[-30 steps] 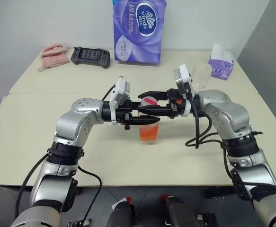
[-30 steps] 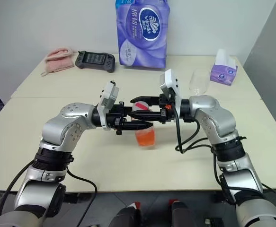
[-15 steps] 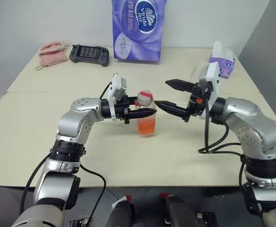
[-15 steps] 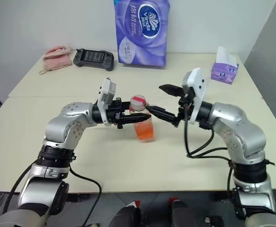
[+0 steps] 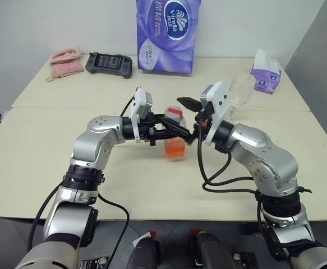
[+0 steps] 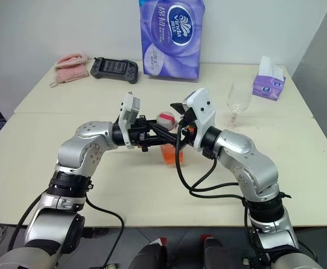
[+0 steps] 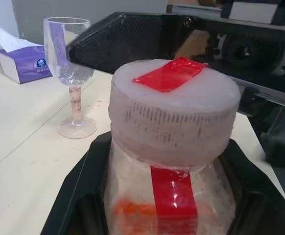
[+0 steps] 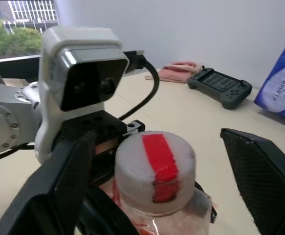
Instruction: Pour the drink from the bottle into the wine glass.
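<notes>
Head views: the bottle (image 5: 175,138) is standing upright near the middle of the cream tabletop (image 5: 45,162), with the orange-red drink (image 5: 175,149) lying in its lower part and a pinkish-white cap (image 6: 165,119) with a red strip on top. The left gripper (image 5: 171,130) is reaching in level from the robot's left, its fingers closed on the bottle just below the cap. The right gripper (image 5: 192,116) is coming in from the robot's right, its fingers spread apart on either side of the cap without pressing on it. The wine glass (image 6: 238,100) is standing upright on the tabletop well behind and to the right of the bottle, near a small purple tissue box (image 6: 268,84). A tall purple tissue pack (image 5: 167,35), a black handheld game console (image 5: 108,63) and a pink cloth (image 5: 64,61) are lying along the far edge. Left wrist view: the two black fingers (image 7: 81,196) are clamping the bottle's shoulder on both sides, directly under the ribbed cap; one finger of the right gripper is passing just behind the cap, and the wine glass is standing beyond it. Right wrist view: the right gripper's fingers (image 8: 259,171) are standing wide on both sides of the cap, clear of it, with the left gripper's wrist camera housing (image 8: 78,81) close behind the bottle.
</notes>
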